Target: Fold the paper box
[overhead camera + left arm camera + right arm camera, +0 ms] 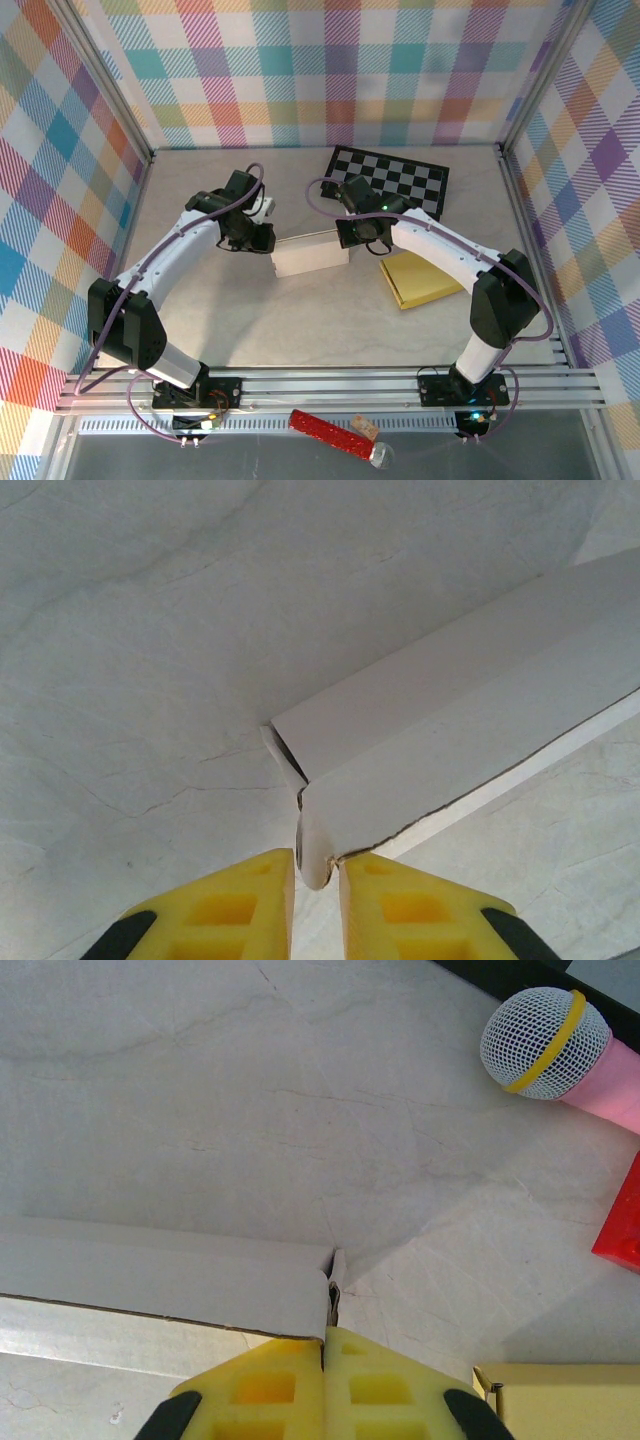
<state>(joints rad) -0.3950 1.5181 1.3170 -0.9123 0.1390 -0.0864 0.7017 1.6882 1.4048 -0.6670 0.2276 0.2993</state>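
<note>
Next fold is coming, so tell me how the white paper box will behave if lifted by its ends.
The paper box looks like thin card, so probably light. Pinched at thin end flaps by the left gripper and right gripper, it would likely sag or twist. Its ragged edge suggests it may tear if pulled hard.

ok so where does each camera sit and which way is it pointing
top external: above and behind the bases, looking down at the table; both arms show, reaching to the paper box.
left wrist: on the left arm, looking along its yellow fingers at the box end that the left end effector is closing on.
right wrist: likewise, right end effector shut on the other end, microphone beyond.
shared: all three see the box.
</note>
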